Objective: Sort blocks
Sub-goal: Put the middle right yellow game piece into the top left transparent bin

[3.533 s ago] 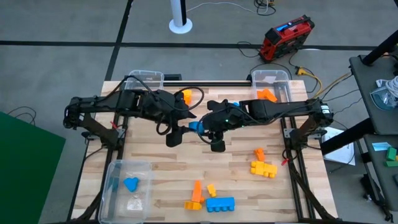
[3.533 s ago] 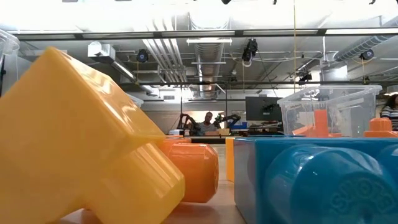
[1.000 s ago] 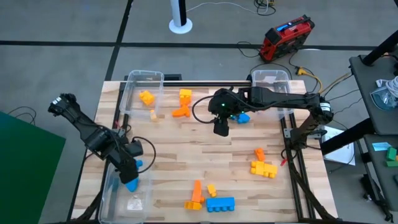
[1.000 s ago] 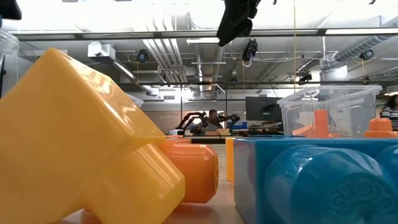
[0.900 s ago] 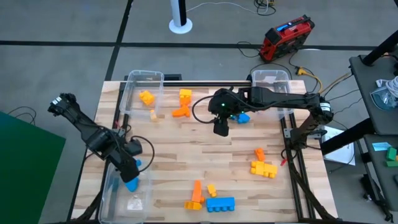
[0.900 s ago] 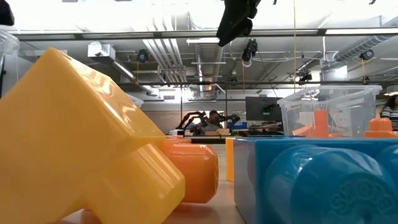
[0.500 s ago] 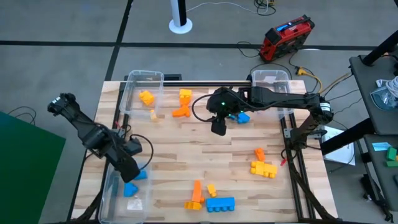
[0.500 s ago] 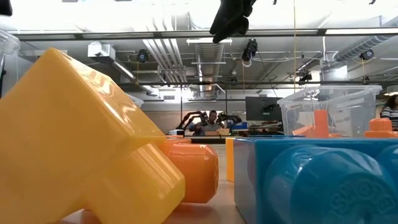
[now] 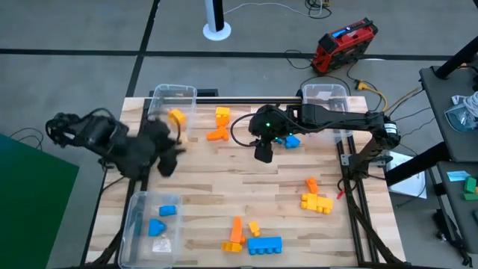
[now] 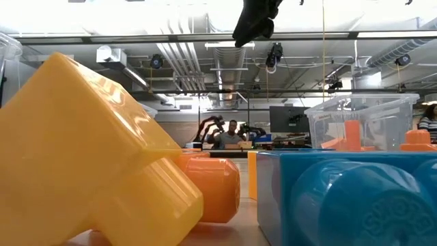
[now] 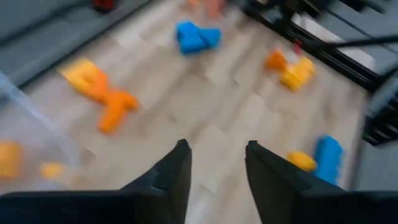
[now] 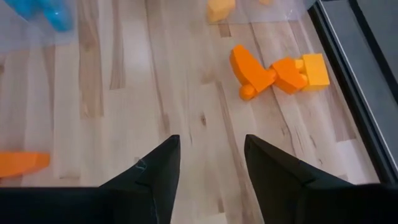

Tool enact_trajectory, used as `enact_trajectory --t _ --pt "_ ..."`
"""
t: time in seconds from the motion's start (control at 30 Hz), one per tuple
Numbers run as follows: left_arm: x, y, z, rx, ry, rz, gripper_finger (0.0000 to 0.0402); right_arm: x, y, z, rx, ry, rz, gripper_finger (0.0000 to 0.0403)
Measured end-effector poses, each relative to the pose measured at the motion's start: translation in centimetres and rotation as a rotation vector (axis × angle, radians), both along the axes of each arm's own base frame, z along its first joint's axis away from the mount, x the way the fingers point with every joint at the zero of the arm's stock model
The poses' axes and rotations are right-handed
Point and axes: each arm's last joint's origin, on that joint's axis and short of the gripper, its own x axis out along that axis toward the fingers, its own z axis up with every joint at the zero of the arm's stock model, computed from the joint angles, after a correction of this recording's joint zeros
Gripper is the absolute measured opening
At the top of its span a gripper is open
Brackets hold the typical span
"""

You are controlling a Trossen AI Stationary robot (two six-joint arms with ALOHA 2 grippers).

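Note:
Blue, orange and yellow blocks lie scattered on the wooden table. My left gripper (image 9: 168,163) (image 11: 214,146) is open and empty, above the table just in front of the far-left bin (image 9: 160,97), which holds a yellow block (image 9: 176,117). My right gripper (image 9: 261,153) (image 12: 211,140) hangs open and empty over the middle of the far half, between an orange block (image 9: 217,134) (image 12: 261,71) and a blue block (image 9: 290,140). Two blue blocks (image 9: 168,211) (image 9: 155,226) lie in the near-left bin (image 9: 138,205).
The far-right bin (image 9: 331,93) holds an orange block (image 9: 321,113). Orange (image 9: 311,184) and yellow (image 9: 317,202) blocks lie near the right edge. Orange (image 9: 237,232), yellow (image 9: 254,228) and blue (image 9: 264,244) blocks lie at the near edge, filling the low view.
My left gripper was over the near-left bin with a blue block. That block now lies in the bin beside the other blue one. The gripper has since swung fast toward the table's far edge, up beside the far-left bin.

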Motion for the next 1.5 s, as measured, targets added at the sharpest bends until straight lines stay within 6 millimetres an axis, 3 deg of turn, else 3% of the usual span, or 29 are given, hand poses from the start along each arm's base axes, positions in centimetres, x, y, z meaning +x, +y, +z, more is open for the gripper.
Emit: enact_trajectory --t 0.3,0.53,0.77,0.97,1.2,1.37,1.5 --pt "2.8 6.3 0.0 0.033 0.031 0.017 0.0007 -2.8 -0.4 2.5 0.032 -0.033 -0.074 0.0093" --pt "8.0 10.6 -1.8 -0.005 0.051 -0.013 0.0002 -5.7 -0.8 4.9 0.061 -0.095 -0.139 0.0019" --pt "12.7 12.4 -4.9 -0.014 0.188 -0.128 0.0000 -7.3 -0.5 6.0 0.081 -0.118 -0.163 0.0013" --pt "14.3 12.6 -6.6 -0.064 0.239 -0.185 0.0000 -8.8 -0.3 4.9 0.158 0.051 -0.258 0.0013" --pt "14.7 12.7 -7.0 -0.057 0.250 -0.195 0.0000 -11.2 0.6 2.9 0.270 0.342 -0.408 0.0013" --pt "14.6 12.7 -6.9 -0.056 0.249 -0.195 0.0000 -12.4 1.8 0.8 0.386 0.422 -0.430 0.0013" --pt "14.6 12.7 -6.9 -0.055 0.248 -0.195 0.0000 -13.9 3.3 -1.4 0.467 0.494 -0.582 0.0013"
